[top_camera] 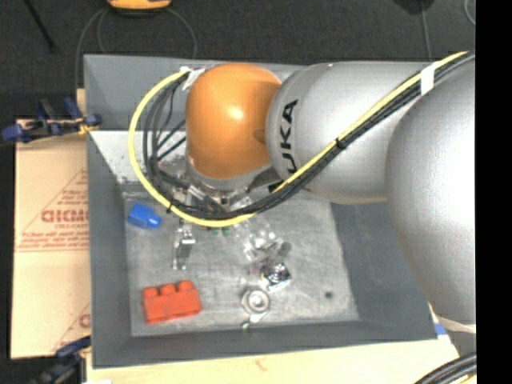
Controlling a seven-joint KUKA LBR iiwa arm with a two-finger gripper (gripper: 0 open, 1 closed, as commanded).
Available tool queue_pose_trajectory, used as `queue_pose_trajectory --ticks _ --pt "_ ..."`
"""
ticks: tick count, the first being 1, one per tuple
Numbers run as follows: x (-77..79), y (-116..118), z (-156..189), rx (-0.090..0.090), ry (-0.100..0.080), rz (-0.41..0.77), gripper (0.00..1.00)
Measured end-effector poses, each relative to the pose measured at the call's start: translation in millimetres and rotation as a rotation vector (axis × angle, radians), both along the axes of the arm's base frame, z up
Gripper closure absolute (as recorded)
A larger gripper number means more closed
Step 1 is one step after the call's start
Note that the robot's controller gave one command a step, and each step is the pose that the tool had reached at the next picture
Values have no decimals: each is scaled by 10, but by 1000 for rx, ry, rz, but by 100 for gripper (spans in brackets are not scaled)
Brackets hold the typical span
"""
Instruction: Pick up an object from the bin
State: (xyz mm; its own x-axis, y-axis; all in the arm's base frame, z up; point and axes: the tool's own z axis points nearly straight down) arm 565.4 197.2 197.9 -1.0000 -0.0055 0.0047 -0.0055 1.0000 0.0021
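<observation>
My gripper hangs below the orange wrist cover over the middle of the bin floor. It is open, one slim metal finger to the left and the other to the right, with bare floor between them. A small blue block lies left of the gripper, near the bin's left wall. Toward the front left rests a red toy brick with studs on top. A shiny metal piece and a round silver ring lie just in front of the right finger.
The big grey arm covers the right and back of the bin. A tiny dark speck sits on the floor at the front right. The sloped bin walls stand close on the left and front.
</observation>
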Motion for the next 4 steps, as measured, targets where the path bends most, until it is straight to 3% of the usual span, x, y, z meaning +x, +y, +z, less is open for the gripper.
queue_pose_trajectory --ticks 1,2,3,4 --pt "-885 -26 -696 -5 2 211 0" --pt "-847 114 -1132 3 -26 268 0" --pt "-886 118 -1165 2 -12 268 100" --pt "-840 169 173 0 -16 241 100"
